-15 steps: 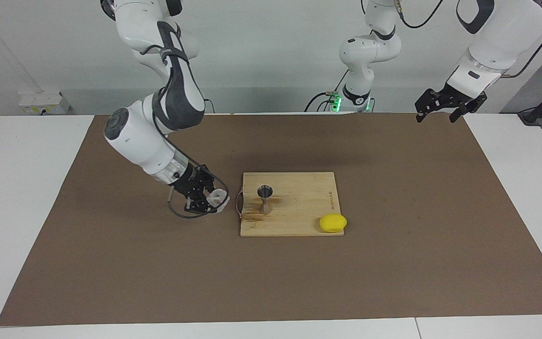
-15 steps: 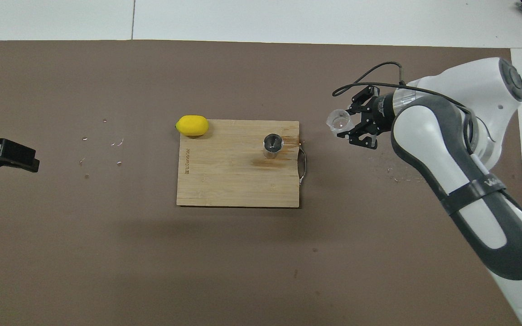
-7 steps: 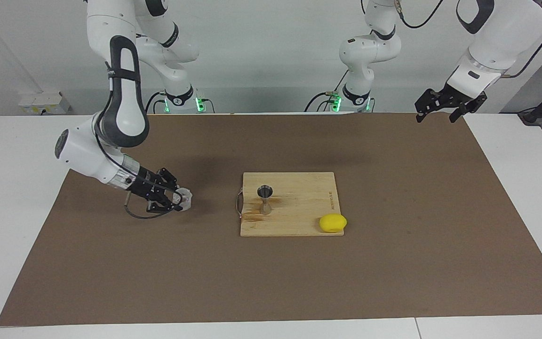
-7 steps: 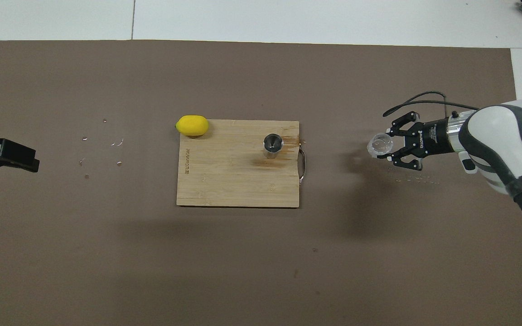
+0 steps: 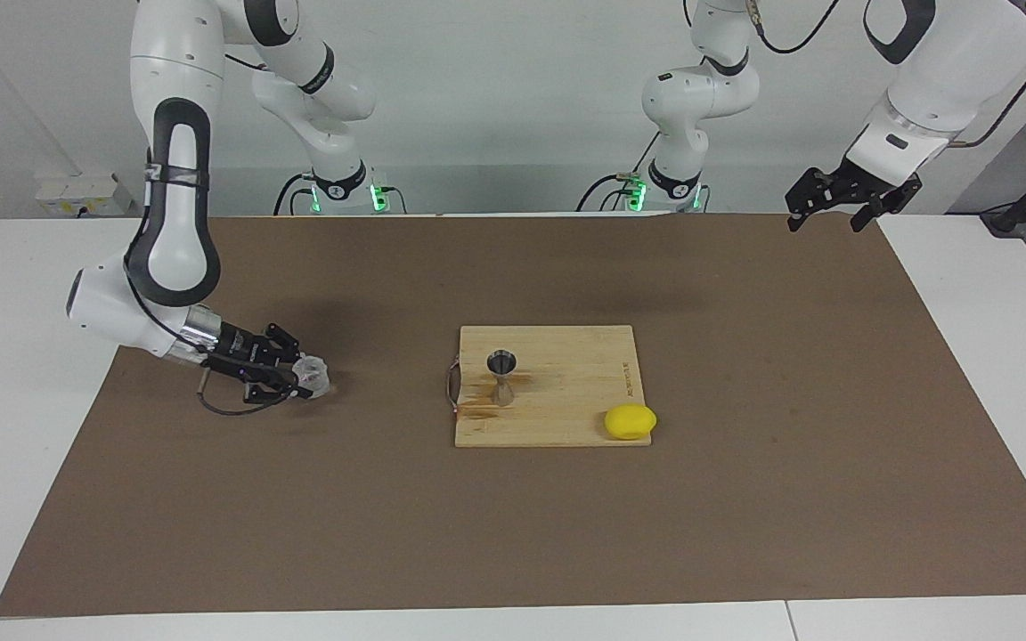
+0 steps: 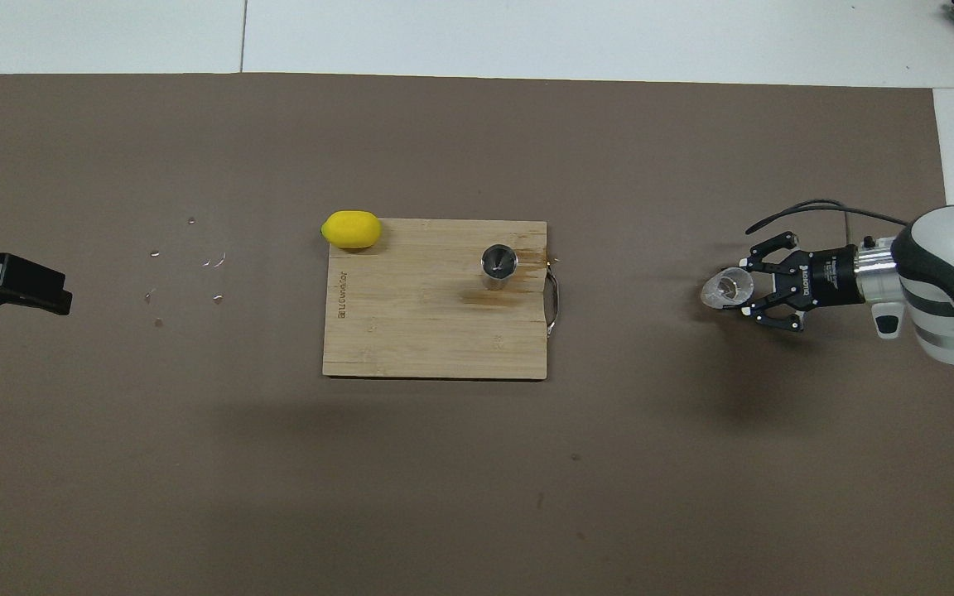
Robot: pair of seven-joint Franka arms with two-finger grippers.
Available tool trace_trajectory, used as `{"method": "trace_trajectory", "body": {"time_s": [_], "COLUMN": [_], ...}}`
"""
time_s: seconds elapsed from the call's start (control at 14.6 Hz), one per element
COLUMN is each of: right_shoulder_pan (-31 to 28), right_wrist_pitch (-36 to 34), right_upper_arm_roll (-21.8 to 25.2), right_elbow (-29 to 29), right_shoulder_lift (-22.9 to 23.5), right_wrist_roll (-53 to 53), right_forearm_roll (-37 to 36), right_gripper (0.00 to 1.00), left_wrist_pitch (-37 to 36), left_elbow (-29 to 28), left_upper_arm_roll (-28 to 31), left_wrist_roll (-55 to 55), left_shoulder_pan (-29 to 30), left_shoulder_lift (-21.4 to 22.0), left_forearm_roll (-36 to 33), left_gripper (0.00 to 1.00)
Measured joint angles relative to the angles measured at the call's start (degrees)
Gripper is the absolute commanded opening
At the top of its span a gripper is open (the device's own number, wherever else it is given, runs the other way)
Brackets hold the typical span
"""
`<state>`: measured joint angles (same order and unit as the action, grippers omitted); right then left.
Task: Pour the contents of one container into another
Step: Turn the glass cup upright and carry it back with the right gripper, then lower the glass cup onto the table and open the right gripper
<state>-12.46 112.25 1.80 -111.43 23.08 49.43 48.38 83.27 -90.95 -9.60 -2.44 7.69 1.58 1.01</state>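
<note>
Right gripper (image 5: 299, 381) closed around clear cup (image 5: 312, 377), low over brown mat (image 5: 745, 534) toward right arm's end, well apart from steel jigger (image 5: 501, 377) upright on wooden board (image 5: 566, 392). Pour probably finished, judging by wet stain beside jigger. Right forearm sloping down. Left gripper (image 5: 834, 209) waiting, fingers apart, empty.

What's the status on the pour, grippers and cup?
Right gripper shut on clear cup, low over the mat at its own end. Left gripper waits, raised. Jigger upright on the board; nothing between.
</note>
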Motion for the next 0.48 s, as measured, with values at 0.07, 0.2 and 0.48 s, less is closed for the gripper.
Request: {"method": "trace_trajectory", "body": {"time_s": [0.07, 0.2, 0.48], "right_shoulder_pan": [-0.57, -1.47, -1.83], "right_wrist_pitch": [-0.11, -0.49, -0.80], "right_upper_arm_roll": [-0.01, -0.01, -0.02], "right_elbow": [0.00, -0.04, -0.14], "right_shoulder_lift": [0.52, 1.21, 1.32], "right_wrist_roll": [-1.00, -2.69, -2.88], "right_forearm_roll": [0.01, 0.03, 0.50], "right_gripper": [0.00, 0.00, 1.00], "left_wrist_pitch": [0.00, 0.00, 0.00], "left_elbow": [0.00, 0.00, 0.00], "left_upper_arm_roll": [0.00, 0.00, -0.01], "left_wrist_roll": [0.00, 0.00, 0.00], "left_shoulder_pan": [0.00, 0.00, 0.00], "left_shoulder_lift": [0.00, 0.00, 0.00], "left_forearm_roll": [0.00, 0.00, 0.00], "left_gripper": [1.00, 1.00, 1.00]}}
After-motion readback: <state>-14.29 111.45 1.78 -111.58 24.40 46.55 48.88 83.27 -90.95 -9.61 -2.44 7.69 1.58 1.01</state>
